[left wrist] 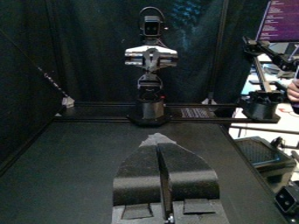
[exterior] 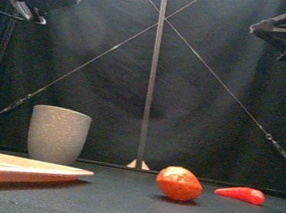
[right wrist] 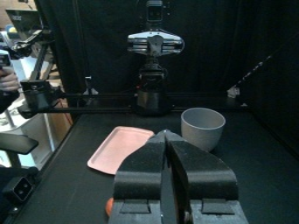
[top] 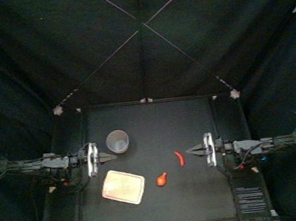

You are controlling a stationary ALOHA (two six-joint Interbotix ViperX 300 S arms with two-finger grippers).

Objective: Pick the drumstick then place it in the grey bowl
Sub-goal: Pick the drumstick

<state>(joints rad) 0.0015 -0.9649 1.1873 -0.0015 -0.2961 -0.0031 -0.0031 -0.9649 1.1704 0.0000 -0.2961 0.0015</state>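
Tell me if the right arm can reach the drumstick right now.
Probably yes. The drumstick lies in the open beside the pink tray, nothing above it; only the low red chili sits roughly between it and the right pincer, whose jaws are shut.

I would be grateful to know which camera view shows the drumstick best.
The front view: the drumstick sits near and large, with nothing in front of it. The top view shows it small, beside the pink tray. The right wrist view gives at most an orange sliver; the left wrist view misses it.
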